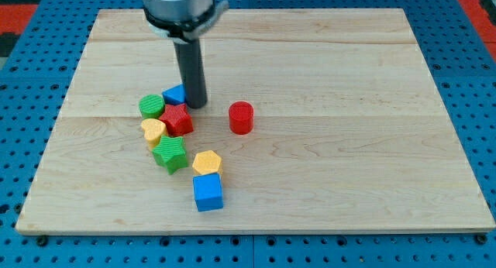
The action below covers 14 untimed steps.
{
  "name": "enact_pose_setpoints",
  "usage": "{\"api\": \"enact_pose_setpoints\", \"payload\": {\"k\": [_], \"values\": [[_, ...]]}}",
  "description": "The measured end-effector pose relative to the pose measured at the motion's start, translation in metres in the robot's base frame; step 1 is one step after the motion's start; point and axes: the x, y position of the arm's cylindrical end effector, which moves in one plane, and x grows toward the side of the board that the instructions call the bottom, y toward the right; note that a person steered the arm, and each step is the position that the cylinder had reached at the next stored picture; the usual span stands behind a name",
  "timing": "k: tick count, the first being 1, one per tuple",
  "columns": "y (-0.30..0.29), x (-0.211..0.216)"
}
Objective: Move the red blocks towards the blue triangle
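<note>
red blocks: red star-like block (179, 119) in cluster left of wooden board (349, 67) centre; red cylinder (241, 118) apart, toward centre
blue triangle (175, 94): just above red star-like block
my tip (194, 105): touching blue triangle's right side; plain rod, no jaws
neighbours: green cylinder (152, 107), yellow heart-like block (153, 132)

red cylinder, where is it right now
The red cylinder stands alone near the board's middle, to the view's right of my tip and the block cluster.

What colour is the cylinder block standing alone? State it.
Red: the cylinder, seen in the camera view.
</note>
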Motion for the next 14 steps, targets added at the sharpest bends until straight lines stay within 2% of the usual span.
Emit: {"api": "enact_pose_setpoints", "payload": {"k": [2,3,4,5,6,7,8,9,11,12,13,14], "values": [[0.025,0.016],[-0.052,0.011],[-0.108,-0.011],[-0.049,-0.047],[0.044,-0.036],[0.149,0.005],[0.125,0.05],[0.061,0.072],[-0.003,-0.005],[0.007,-0.033],[-0.012,-0.05],[0.046,-0.033]]}}
